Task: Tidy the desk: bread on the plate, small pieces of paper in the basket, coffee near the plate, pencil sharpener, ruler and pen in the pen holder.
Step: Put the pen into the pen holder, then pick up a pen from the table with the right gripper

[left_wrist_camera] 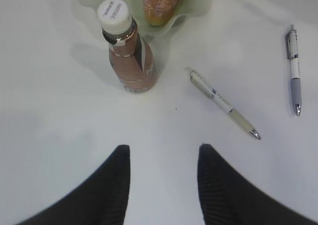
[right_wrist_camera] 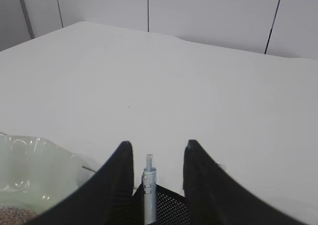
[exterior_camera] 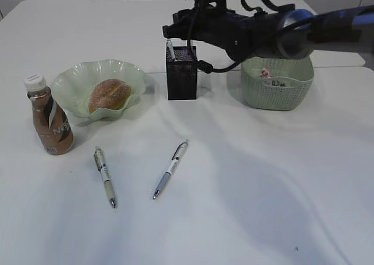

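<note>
bread [exterior_camera: 109, 95] sits in the plate [exterior_camera: 73, 81], a ruffled pale green dish at the left of the white surface [exterior_camera: 245, 183]. coffee [exterior_camera: 51, 115] stands upright just beside the plate on its near left side; from my left wrist view i see its white cap and the dish rim right behind it. two pens lie flat on the bare surface in front: a pale-barrelled pen [exterior_camera: 105, 176] nearer the bottle and a grey-barrelled pen [exterior_camera: 170, 169] to its right, apart from each other, tips toward me.

the pen holder [exterior_camera: 182, 71] stands upright in the middle, between the plate and the basket [exterior_camera: 277, 85]. a pen [right_wrist_camera: 149, 187] stands inside it, top end poking above the mesh rim. the basket sits at the right with some small scraps inside; i cannot tell what each one is.

my right end effector [right_wrist_camera: 155, 173] hangs directly over the pen holder with its fingers apart, the standing pen in the gap between them and touching neither that i can see. my left end effector [left_wrist_camera: 164, 178] hovers over bare surface near the bottle, fingers apart, holding nothing. i cannot see a ruler or sharpener clearly anywhere.
</note>
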`<state>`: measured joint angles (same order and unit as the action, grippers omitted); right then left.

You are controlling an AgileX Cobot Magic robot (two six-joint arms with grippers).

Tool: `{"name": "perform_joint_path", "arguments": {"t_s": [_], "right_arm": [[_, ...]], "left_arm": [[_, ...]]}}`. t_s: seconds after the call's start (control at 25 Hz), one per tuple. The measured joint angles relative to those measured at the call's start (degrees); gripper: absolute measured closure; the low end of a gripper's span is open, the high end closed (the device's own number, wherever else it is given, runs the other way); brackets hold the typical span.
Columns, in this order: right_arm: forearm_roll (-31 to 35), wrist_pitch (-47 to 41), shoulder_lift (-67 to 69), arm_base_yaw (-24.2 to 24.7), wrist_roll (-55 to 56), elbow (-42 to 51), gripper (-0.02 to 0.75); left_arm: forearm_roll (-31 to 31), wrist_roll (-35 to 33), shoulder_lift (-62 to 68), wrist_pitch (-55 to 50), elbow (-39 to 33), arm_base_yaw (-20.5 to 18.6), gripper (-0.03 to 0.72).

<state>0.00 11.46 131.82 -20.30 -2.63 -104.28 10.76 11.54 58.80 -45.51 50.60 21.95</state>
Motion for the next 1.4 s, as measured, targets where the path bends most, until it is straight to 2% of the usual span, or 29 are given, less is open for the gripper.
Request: {"name": "perform_joint_path", "arguments": {"t_s": [0.24, 0.56, 0.64, 0.68, 0.76, 0.92, 1.04, 1.08, 1.16, 1.2, 1.4], "right_arm": [[0.0, -8.1, -3.9, 0.0, 0.0, 0.0, 0.451], [1.0, -24.6, -10.9, 0.0, 0.0, 0.0, 0.457], [1.0, -25.3, -11.6, 0.0, 0.0, 0.0, 0.457], [1.6, -30.8, -13.8, 0.0, 0.0, 0.0, 0.458], [1.8, -32.5, -14.3, 0.0, 0.2, 0.0, 0.458], [4.5, -46.4, -16.8, 0.0, 0.3, 0.0, 0.458], [5.2, -50.3, -16.9, 0.0, 0.3, 0.0, 0.458], [6.1, -56.7, -17.0, 0.0, 0.4, 0.0, 0.458], [6.1, -56.7, -17.0, 0.0, 0.4, 0.0, 0.458], [8.1, -62.5, -17.0, 0.0, 1.2, 0.0, 0.458], [10.2, -68.4, -17.0, 0.0, 8.6, 0.0, 0.458]], "left_arm": [[0.0, 0.0, 0.0, 0.0, 0.0, 0.0, 0.378], [-0.8, 0.1, 0.0, 0.0, 0.0, 0.0, 0.378], [-1.2, 0.1, 0.0, 0.0, 0.0, 0.0, 0.378], [-1.3, 0.1, 0.0, 0.0, 0.0, 0.0, 0.378], [-1.7, 0.1, 0.0, 0.0, 0.0, 0.0, 0.378], [-2.0, 0.1, 0.0, -0.4, 0.0, 0.0, 0.378], [-2.1, 0.2, 0.0, -1.3, 0.0, 0.0, 0.378], [-2.2, 0.2, 0.0, -1.6, 0.0, 0.0, 0.378], [-2.3, 0.2, 0.0, -2.2, 0.0, 0.0, 0.378], [-2.3, 0.2, 0.0, -2.6, 0.0, 0.0, 0.378], [-2.3, 0.2, 0.0, -5.2, 0.0, 0.0, 0.378]]}}
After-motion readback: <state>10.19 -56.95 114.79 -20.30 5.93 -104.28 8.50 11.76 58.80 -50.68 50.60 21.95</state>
